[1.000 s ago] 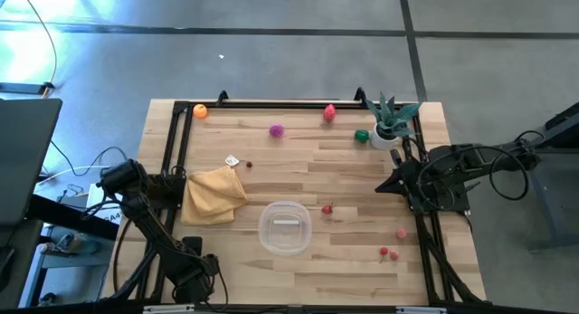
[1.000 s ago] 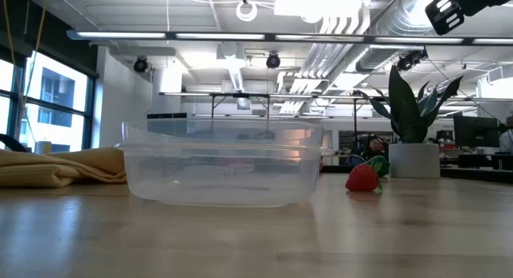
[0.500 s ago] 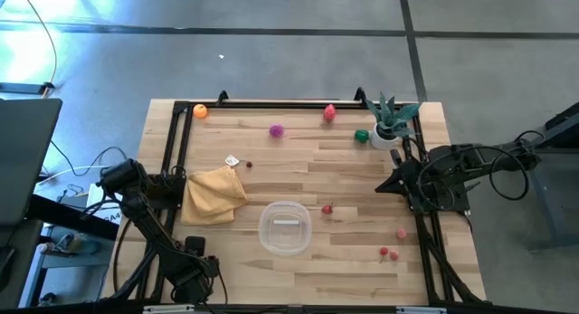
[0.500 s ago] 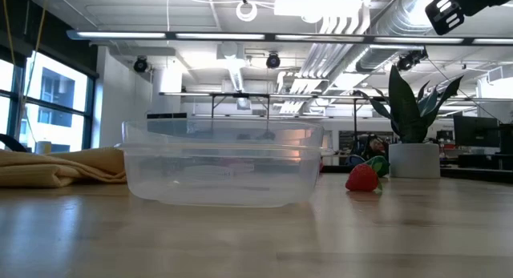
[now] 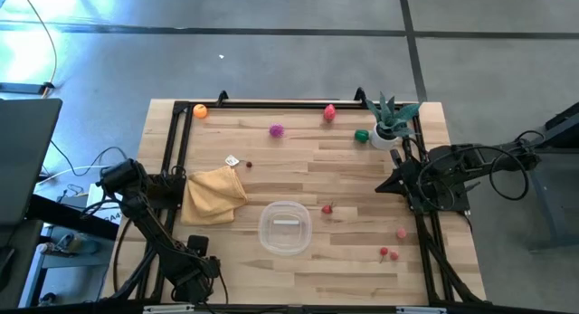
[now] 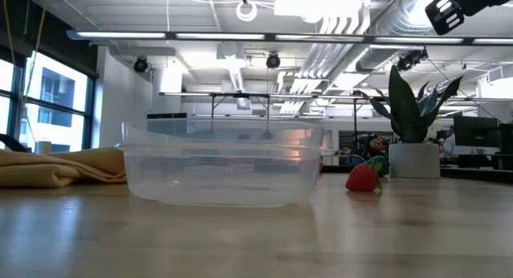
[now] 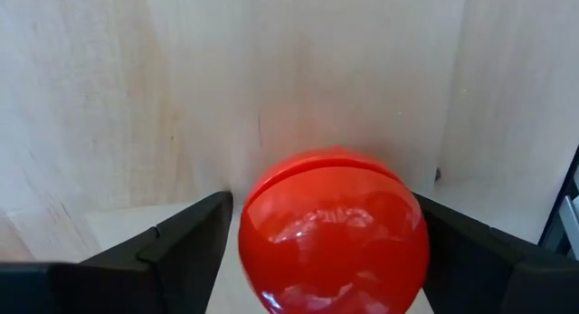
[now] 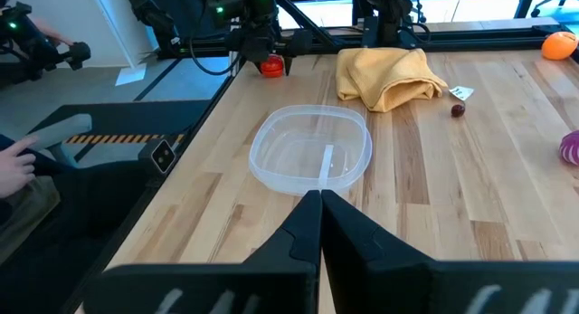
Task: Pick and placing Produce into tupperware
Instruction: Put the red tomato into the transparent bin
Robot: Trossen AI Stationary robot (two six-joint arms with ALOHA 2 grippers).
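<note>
The tupperware [image 5: 285,227] is a clear, shallow container on the table's near middle, also seen in the low view [image 6: 220,170] and the right wrist view [image 8: 312,149]. Scattered produce lies on the wood: an orange piece [image 5: 200,111], a magenta one [image 5: 276,129], a red-pink one [image 5: 329,112], a green one [image 5: 362,135], a strawberry [image 5: 327,208], a pink one [image 5: 402,233] and red cherries [image 5: 387,253]. My left gripper [image 7: 326,233] is at the near-left corner [image 5: 194,252], shut on a red ball [image 7: 335,228]. My right gripper [image 8: 318,205] is shut at the table's right edge [image 5: 398,183]. My left gripper pinches the red ball between its two fingers, one finger [image 7: 194,233] on each of the ball's opposite sides [image 7: 258,237]. The fingers point down at the wood from above. The ball rests on the table.
A mustard-yellow cloth [image 5: 215,195] lies crumpled left of the tupperware. A spiky plant in a white pot [image 5: 391,122] stands at the far right corner. A black frame rail [image 5: 271,103] runs around the table's edges. A small dark piece [image 5: 249,165] lies near a white tag [image 5: 232,160].
</note>
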